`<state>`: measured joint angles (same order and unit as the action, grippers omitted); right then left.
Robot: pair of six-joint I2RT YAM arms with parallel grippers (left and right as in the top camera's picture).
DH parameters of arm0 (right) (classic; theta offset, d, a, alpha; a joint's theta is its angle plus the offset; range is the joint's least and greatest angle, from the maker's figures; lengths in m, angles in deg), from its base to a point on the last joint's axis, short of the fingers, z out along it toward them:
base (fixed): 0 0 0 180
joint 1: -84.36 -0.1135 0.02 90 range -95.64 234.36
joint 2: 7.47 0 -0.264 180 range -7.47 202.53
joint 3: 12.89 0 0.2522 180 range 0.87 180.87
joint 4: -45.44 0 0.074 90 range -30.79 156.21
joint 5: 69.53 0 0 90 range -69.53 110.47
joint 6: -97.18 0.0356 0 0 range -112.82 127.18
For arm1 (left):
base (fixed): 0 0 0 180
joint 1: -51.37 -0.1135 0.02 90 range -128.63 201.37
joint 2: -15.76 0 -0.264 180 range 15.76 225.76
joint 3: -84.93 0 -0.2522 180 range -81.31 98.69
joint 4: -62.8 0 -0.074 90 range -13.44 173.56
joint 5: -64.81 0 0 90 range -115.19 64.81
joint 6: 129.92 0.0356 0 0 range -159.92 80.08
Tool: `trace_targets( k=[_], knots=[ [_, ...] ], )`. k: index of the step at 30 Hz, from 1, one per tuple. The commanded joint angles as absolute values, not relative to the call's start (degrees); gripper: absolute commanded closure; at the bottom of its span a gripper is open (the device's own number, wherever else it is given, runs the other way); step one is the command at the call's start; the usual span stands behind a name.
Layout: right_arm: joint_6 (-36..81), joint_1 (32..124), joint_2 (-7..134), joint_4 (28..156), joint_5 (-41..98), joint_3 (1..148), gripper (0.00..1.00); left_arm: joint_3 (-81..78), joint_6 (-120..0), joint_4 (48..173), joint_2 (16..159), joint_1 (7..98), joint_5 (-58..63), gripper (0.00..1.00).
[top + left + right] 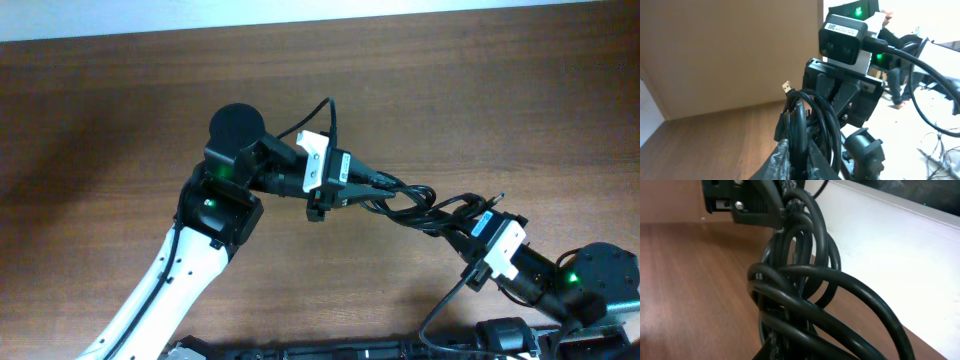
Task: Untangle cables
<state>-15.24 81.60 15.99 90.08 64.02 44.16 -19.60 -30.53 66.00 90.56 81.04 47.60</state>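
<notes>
Dark brown wood-grain table (120, 90), pale strip (150, 12) along its far edge, tan panel (715, 50) standing beside it.

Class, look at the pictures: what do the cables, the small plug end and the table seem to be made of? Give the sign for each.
The cables: black rubbery or plastic sheath, smooth, slightly glossy; light streaks along the bends. The plug end: likely metal; bright, squared tip. The table: wood or wood-look laminate; brown grain streaks, matte.

The cables (860, 294) wear smooth, glossy black plastic sheathing; the table (120, 120) is matt brown wood grain.
</notes>
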Motion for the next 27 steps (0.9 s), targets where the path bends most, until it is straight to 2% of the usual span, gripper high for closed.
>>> trace_targets(
  k=[1, 5, 8, 11, 13, 14, 15, 16, 17, 18, 21, 27],
  knots=[
    [-14.89, 81.81, 15.88, 89.82, 62.99, 44.93, 0.96, -19.23, -30.16, 65.73, 90.76, 81.07, 45.48, 0.72],
    [-14.86, 81.81, 15.88, 89.84, 62.23, 44.93, 0.96, -19.23, -30.16, 65.84, 90.76, 81.07, 45.48, 0.76],
    [-14.86, 81.81, 15.88, 89.84, 62.25, 44.93, 0.96, -19.23, -30.16, 65.87, 90.76, 81.07, 45.48, 0.86],
    [-14.86, 81.81, 15.88, 89.82, 62.25, 44.93, 0.96, -19.23, -30.16, 65.91, 90.76, 81.07, 45.50, 0.85],
    [-14.86, 81.81, 15.88, 89.58, 62.19, 44.93, 0.96, -19.23, -30.16, 66.22, 90.76, 81.07, 45.50, 0.67],
    [-14.78, 81.81, 15.88, 89.12, 61.84, 44.93, 0.96, -19.23, -30.16, 66.59, 90.76, 81.07, 45.44, 0.63],
    [-13.55, 81.81, 15.88, 88.46, 61.40, 44.93, 0.96, -19.23, -30.18, 67.26, 90.76, 81.07, 44.43, 0.52],
    [-11.43, 81.81, 15.88, 87.56, 59.80, 44.93, 0.96, -19.23, -30.21, 68.71, 90.76, 81.04, 42.03, 0.34],
    [-9.12, 81.81, 15.88, 86.82, 57.66, 44.93, 0.96, -19.23, -30.80, 70.00, 90.76, 81.04, 39.62, 0.07],
    [-6.49, 81.81, 15.88, 86.21, 54.89, 44.93, 0.96, -19.23, -32.52, 71.02, 90.76, 81.04, 36.78, 0.01],
    [1.16, 81.81, 15.88, 85.53, 45.77, 44.93, 0.96, -19.23, -37.51, 72.79, 90.76, 80.87, 30.40, 0.01],
    [6.75, 81.81, 15.88, 82.01, 45.31, 44.93, 0.96, -19.23, -45.57, 72.77, 90.76, 80.85, 27.38, 0.01]
  ],
)
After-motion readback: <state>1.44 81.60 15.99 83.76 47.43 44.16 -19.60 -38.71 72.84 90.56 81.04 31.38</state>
